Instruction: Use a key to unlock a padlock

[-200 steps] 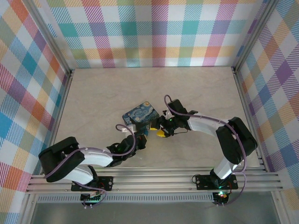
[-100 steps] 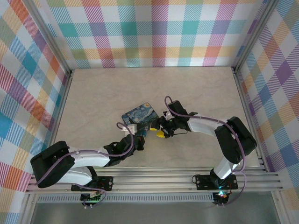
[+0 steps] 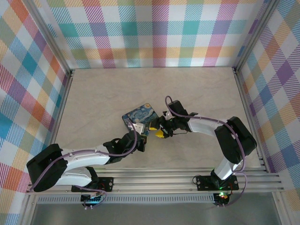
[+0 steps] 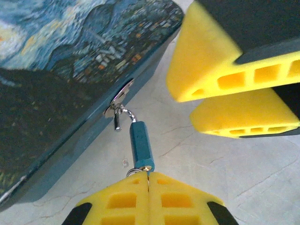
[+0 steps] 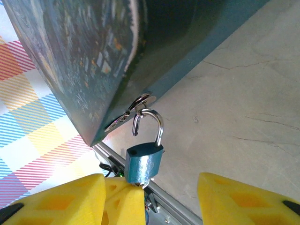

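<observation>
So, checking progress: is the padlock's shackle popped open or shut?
Open: the padlock shows one shackle leg free above its body, hooked through the hasp on the box.

Left arm stretches low and long from its base, forearm angling forward and right. The left gripper point(image 3: 142, 140) point(image 4: 149, 174) has its jaws pressed flat together, nipping the key point(image 4: 139, 169). Right arm folds at the elbow and reaches back leftward. The right gripper point(image 3: 161, 131) point(image 5: 164, 197) holds its jaws parted, yellow pads well apart.
</observation>
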### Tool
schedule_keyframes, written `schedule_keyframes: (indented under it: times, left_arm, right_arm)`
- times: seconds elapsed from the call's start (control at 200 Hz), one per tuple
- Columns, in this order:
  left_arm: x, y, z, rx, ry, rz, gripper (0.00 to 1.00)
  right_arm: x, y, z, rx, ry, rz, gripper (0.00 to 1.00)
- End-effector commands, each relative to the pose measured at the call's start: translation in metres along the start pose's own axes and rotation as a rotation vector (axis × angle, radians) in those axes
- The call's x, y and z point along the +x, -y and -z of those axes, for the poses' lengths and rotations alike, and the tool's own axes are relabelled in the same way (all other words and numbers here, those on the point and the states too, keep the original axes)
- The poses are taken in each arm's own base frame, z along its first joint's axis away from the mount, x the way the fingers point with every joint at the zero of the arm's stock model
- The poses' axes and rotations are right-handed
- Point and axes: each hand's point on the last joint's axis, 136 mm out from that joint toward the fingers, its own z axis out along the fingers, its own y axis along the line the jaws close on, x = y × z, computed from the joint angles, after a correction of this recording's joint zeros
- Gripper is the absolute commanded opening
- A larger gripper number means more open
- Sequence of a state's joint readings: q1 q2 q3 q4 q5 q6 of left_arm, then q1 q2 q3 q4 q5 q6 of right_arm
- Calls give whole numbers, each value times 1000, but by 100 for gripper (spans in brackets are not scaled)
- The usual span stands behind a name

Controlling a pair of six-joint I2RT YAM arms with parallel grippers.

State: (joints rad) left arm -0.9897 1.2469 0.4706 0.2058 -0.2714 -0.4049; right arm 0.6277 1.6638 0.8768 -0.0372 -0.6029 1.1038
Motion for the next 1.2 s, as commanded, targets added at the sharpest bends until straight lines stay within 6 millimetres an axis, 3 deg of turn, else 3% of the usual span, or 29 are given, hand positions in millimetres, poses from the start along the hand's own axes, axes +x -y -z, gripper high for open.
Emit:
schedule_keyframes:
  times: [0.0, 0.255, 0.46, 0.695, 0.86, 1.195]
  left_arm:
    - [-5, 5, 4, 19, 3, -54, 0]
    - [-1, 1, 2, 8, 0, -60, 0]
    - [1, 4, 2, 24, -17, -191, 0]
    - [0, 21, 6, 125, -2, -402, 0]
    - [3, 19, 5, 111, -33, -529, 0]
    - [-6, 14, 3, 65, 1, -573, 0]
  right_arm:
    - [2, -1, -2, -18, -21, -24, 54]
    - [4, 1, -1, -22, -27, -53, 54]
    - [7, 1, -2, -19, -49, -65, 55]
    - [9, -4, -2, -41, -72, -87, 56]
    - [12, -7, -5, -46, -112, -102, 56]
    - [17, 3, -4, 0, -127, -125, 52]
